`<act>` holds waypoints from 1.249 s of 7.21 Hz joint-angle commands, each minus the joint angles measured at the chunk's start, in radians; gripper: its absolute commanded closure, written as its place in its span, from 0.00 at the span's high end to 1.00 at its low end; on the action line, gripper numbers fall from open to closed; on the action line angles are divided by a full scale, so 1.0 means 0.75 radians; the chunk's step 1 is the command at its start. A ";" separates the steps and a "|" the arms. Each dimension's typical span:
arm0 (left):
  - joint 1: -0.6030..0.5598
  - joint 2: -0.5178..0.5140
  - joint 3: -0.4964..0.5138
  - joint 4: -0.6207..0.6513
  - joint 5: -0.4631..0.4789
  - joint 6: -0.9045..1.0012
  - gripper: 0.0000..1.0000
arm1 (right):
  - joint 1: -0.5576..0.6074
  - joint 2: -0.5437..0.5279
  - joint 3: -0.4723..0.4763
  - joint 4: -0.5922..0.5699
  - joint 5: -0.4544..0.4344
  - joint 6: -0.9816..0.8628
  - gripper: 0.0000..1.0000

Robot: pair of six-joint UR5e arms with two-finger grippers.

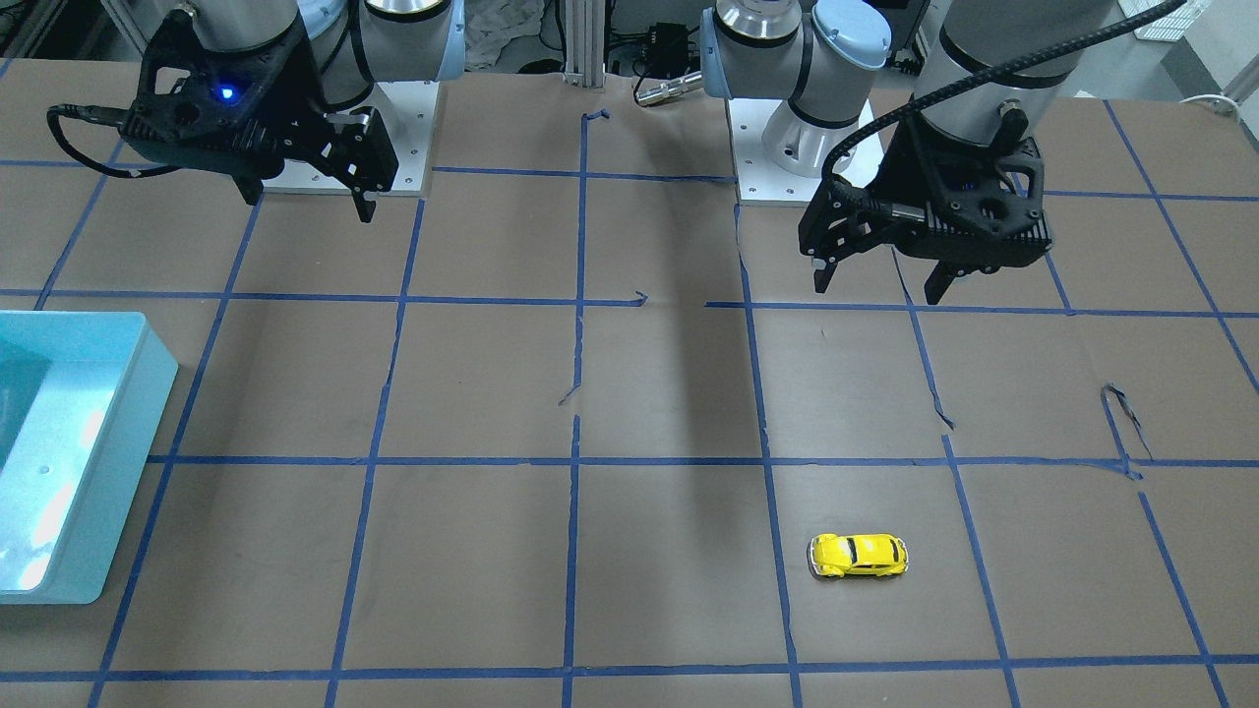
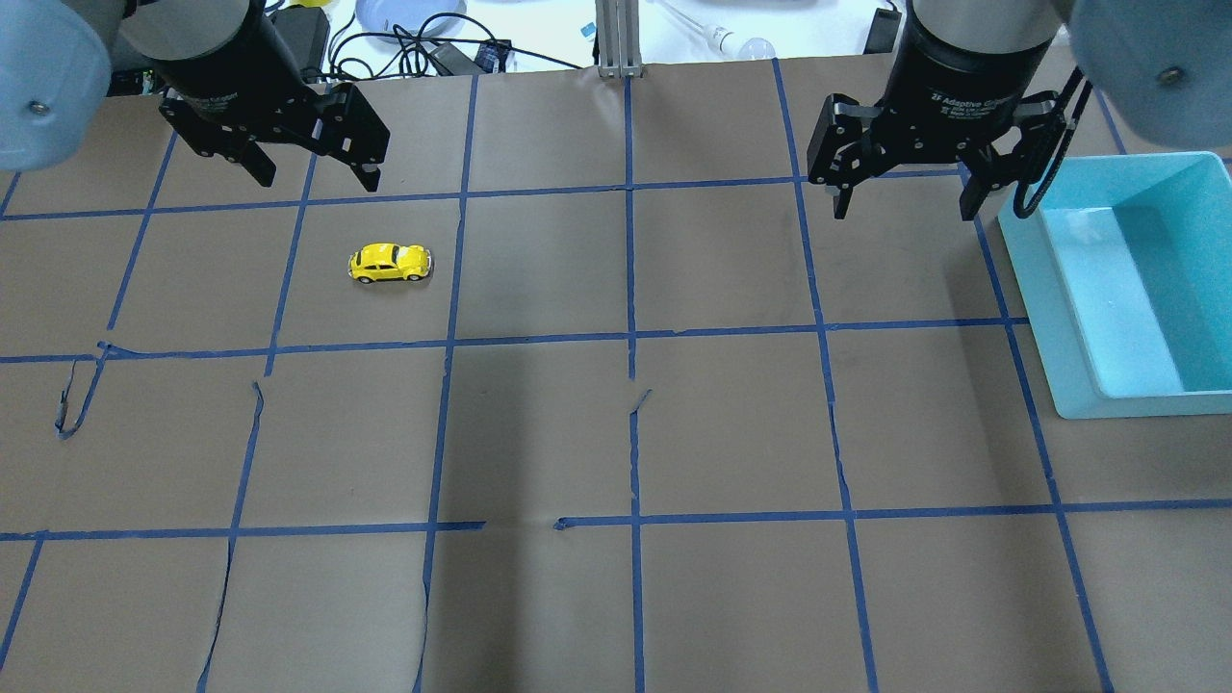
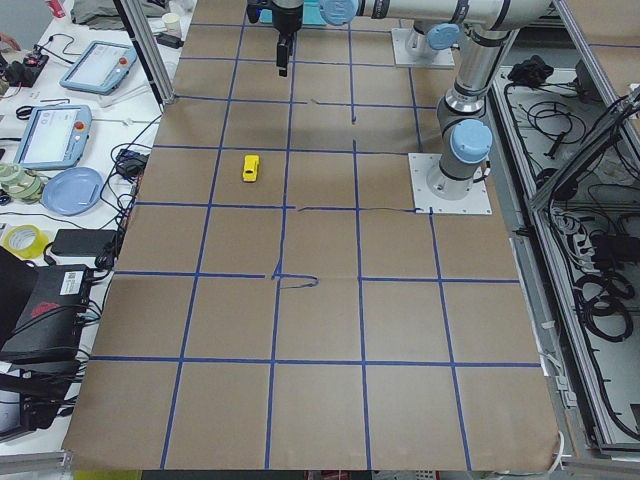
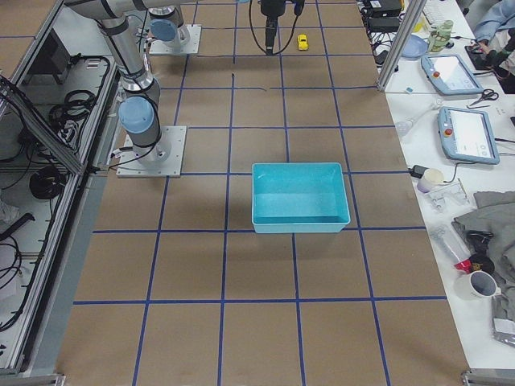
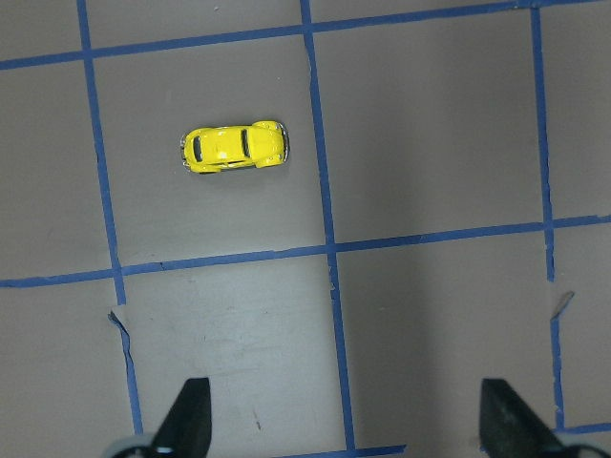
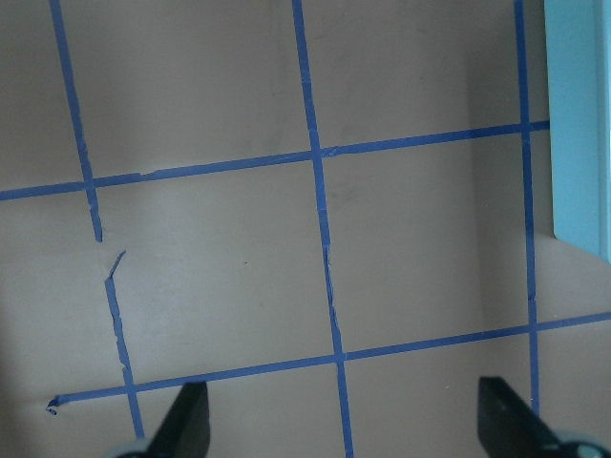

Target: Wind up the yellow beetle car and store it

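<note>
Far from the teal bin [image 2: 1051, 306], the yellow beetle car [image 2: 390, 263] could roll away if the spread left hand [image 2: 318, 180] pinches it off-centre.

A broad table [image 2: 539, 616] fills the scene, covered with brown paper [image 1: 472, 383] and marked into squares by blue tape [image 2: 731, 332] that is torn and lifted in a few spots. A metal post [image 2: 617, 38] stands at the middle of the far edge in the overhead view. Beyond that edge runs a white bench [image 4: 426, 104] holding two tablets [image 4: 467, 133], a mug [image 4: 481, 284], a grey cloth [image 4: 487, 213], a blue plate [image 3: 72, 190] and a yellow tape roll [image 3: 25, 240]. On the opposite side, black cables [image 3: 600, 298] lie coiled. Light from above leaves a soft shadow [image 1: 689, 393] down the table's middle.
</note>
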 commanded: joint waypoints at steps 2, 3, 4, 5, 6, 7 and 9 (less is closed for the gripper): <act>0.000 0.007 -0.049 0.041 0.009 0.003 1.00 | -0.002 -0.008 -0.007 -0.007 -0.005 -0.003 1.00; 0.000 0.007 -0.051 0.041 0.011 0.003 1.00 | -0.002 0.000 -0.009 -0.029 0.007 0.009 1.00; 0.006 0.005 -0.051 0.041 0.009 0.003 1.00 | -0.006 0.014 0.008 -0.121 0.020 0.011 1.00; 0.008 0.007 -0.053 0.039 0.015 0.003 1.00 | -0.002 0.018 0.008 -0.136 0.020 0.013 1.00; 0.012 0.005 -0.055 0.033 0.017 0.003 1.00 | -0.002 0.030 0.016 -0.168 0.024 0.017 1.00; 0.012 0.003 -0.063 0.041 0.013 0.003 1.00 | 0.002 0.035 0.034 -0.187 0.026 0.017 1.00; 0.012 -0.007 -0.071 0.043 0.007 0.003 1.00 | 0.002 0.106 0.079 -0.305 0.079 0.015 1.00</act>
